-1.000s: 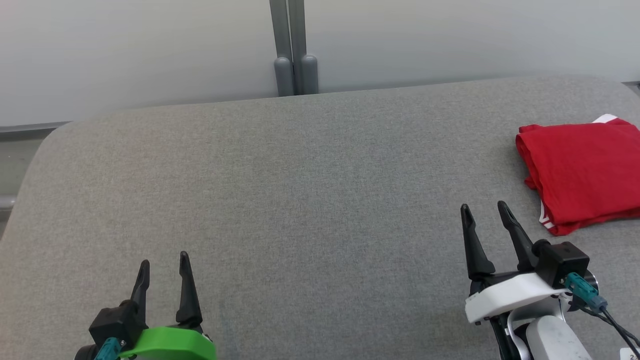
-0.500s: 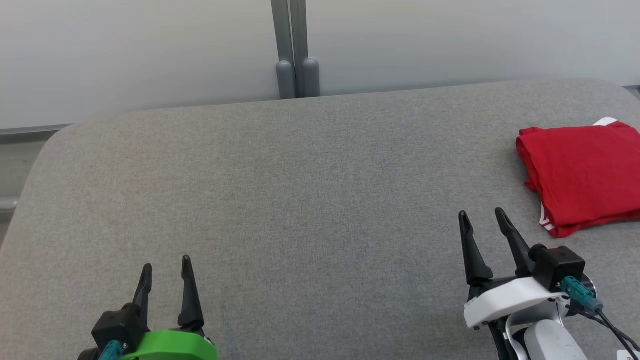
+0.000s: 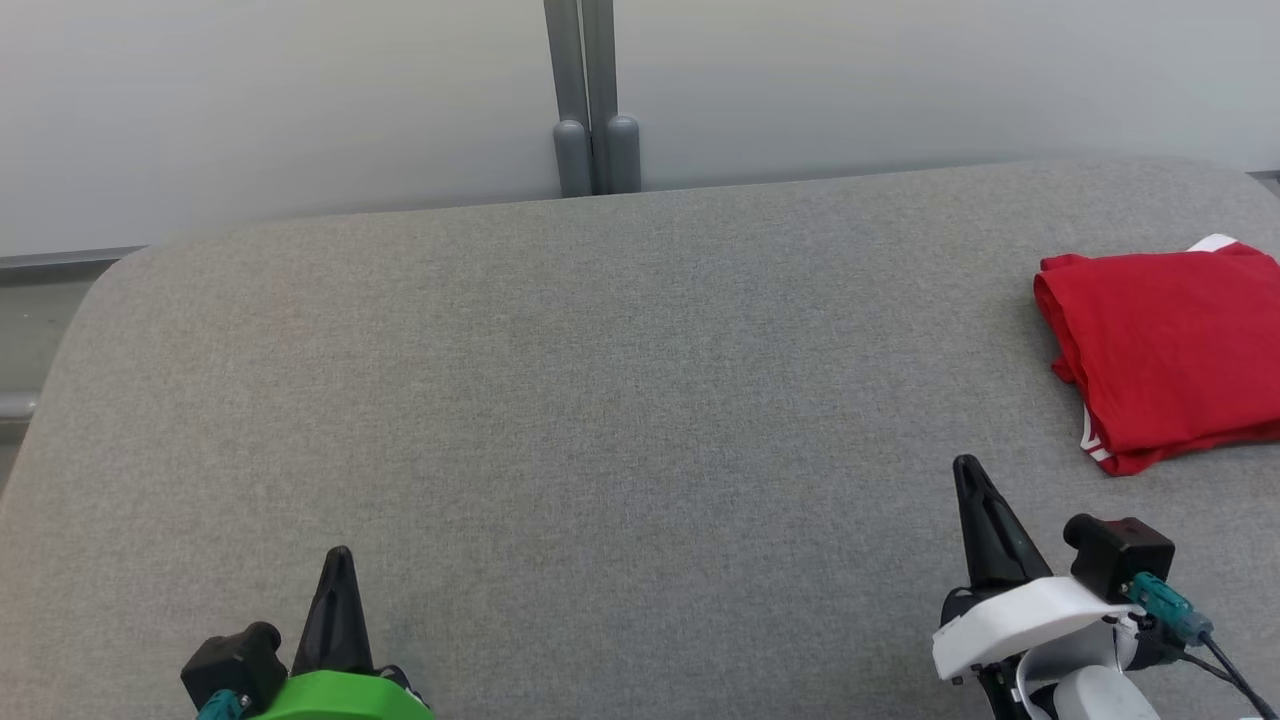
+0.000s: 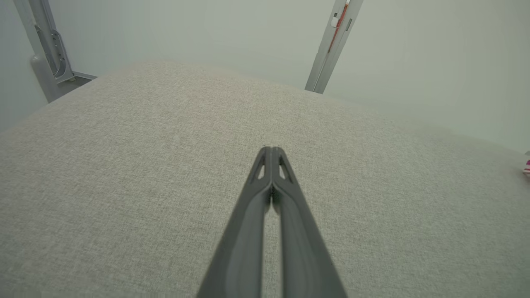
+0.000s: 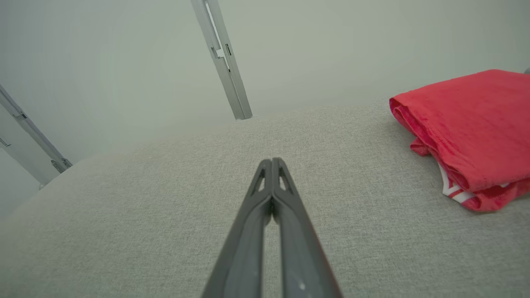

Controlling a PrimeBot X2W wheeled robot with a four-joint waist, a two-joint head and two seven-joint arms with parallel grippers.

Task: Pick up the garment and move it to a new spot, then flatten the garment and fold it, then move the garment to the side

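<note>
The garment [image 3: 1170, 355] is red with white trim and lies folded in a neat stack at the right edge of the grey padded table [image 3: 600, 400]; the right wrist view shows the garment [image 5: 472, 132] at its right side. My right gripper [image 3: 966, 468] hovers shut and empty near the front, left of and below the garment, its tips [image 5: 272, 160] pressed together. At the front left my left gripper [image 3: 339, 553] is shut too, holding nothing, fingertips [image 4: 272, 149] closed over bare cloth.
A grey post [image 3: 592, 100] stands against the pale wall behind the table's far edge. The table's left corner is rounded, with floor beyond it [image 3: 30, 300]. A tilted metal rail [image 5: 223, 62] shows behind the table.
Both grippers have gone from open to shut, with nothing between the fingers, and both have drawn back slightly toward the front edge. The garment has not moved.
</note>
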